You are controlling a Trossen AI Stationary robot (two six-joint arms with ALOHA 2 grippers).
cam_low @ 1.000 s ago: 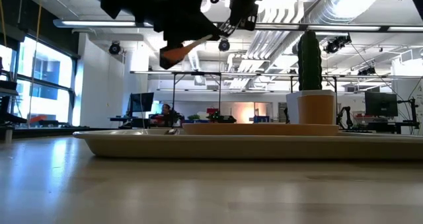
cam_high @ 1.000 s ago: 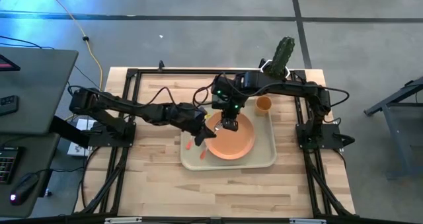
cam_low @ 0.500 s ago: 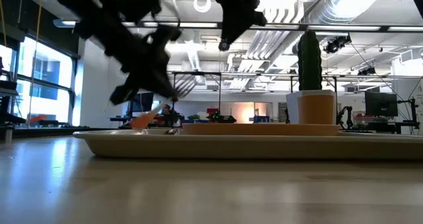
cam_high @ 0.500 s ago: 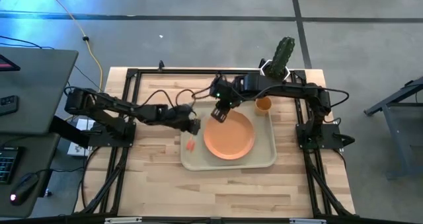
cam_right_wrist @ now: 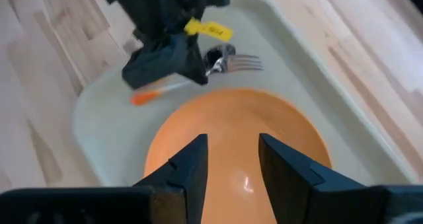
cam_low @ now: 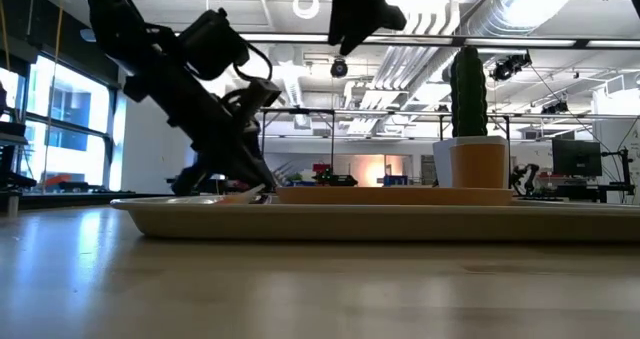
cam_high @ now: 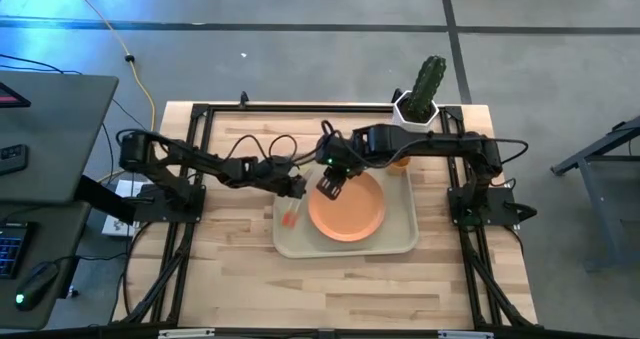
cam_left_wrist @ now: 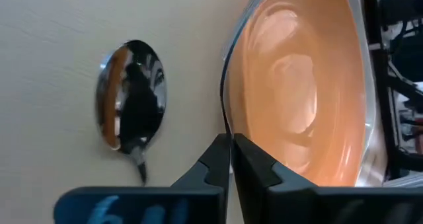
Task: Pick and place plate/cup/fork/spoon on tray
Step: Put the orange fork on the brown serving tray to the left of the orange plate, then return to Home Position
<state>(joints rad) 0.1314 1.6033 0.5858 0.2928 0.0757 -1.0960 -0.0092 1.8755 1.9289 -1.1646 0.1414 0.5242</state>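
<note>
The beige tray (cam_high: 400, 241) holds the orange plate (cam_high: 350, 211). The orange cup (cam_high: 400, 160) stands at the tray's far right corner, partly behind my right arm. The spoon (cam_left_wrist: 130, 112) lies on the tray's left part, beside the plate. My left gripper (cam_left_wrist: 231, 145) is low over that part of the tray, shut on the fork (cam_right_wrist: 244, 63). The fork's tines point toward the table's far side. My right gripper (cam_right_wrist: 231, 158) hangs open above the plate's left half, with nothing between its fingers. My left gripper pinches the fork at its neck (cam_right_wrist: 213, 68), between the tines and the orange handle (cam_right_wrist: 155, 92); the gripper's own body hides the exact spot. The fingers come slanting down from the table's left. The fork lies nearly flat at tray level; whether it rests there I cannot tell.
A white pot with a cactus (cam_high: 418, 104) stands at the table's far right, behind the cup. A black frame (cam_high: 200, 114) runs round the wooden table. Bare wood lies near of and left of the tray.
My left gripper has come down from high above the tray to tray level and gone a little toward the table's left edge, carrying the orange-handled fork, which was tilted in the air and now lies low. My right gripper has drawn slightly toward the left, staying high.
</note>
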